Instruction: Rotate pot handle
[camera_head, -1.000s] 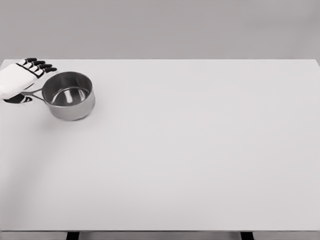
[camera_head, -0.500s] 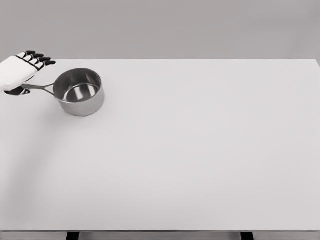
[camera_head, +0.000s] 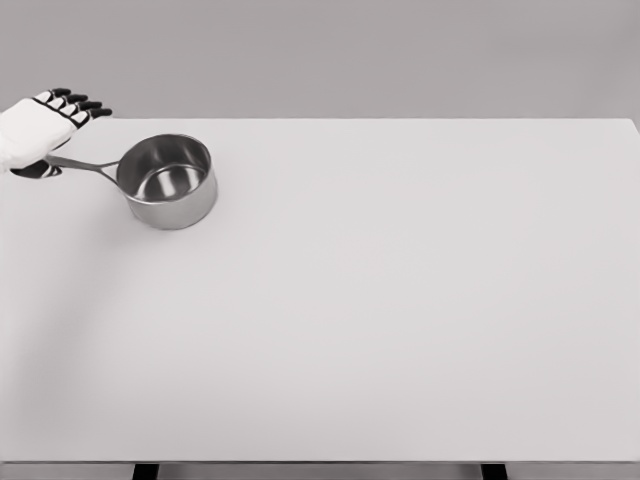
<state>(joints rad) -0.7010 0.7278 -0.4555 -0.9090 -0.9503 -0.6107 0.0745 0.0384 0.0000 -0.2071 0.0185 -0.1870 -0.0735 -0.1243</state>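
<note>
steel pot (camera_head: 168, 182) handle (camera_head: 85, 165) at left hand (camera_head: 38, 131), fingers extended.

One pot (camera_head: 168, 182) is present, fitted with one handle (camera_head: 84, 165). One robot hand (camera_head: 38, 130) is visible at the left edge. One tabletop (camera_head: 380, 300) carries the pot, and two dark legs show below its front edge.

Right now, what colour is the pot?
Shiny silver-grey metal, handle included; the pot shows best in the head view.
</note>
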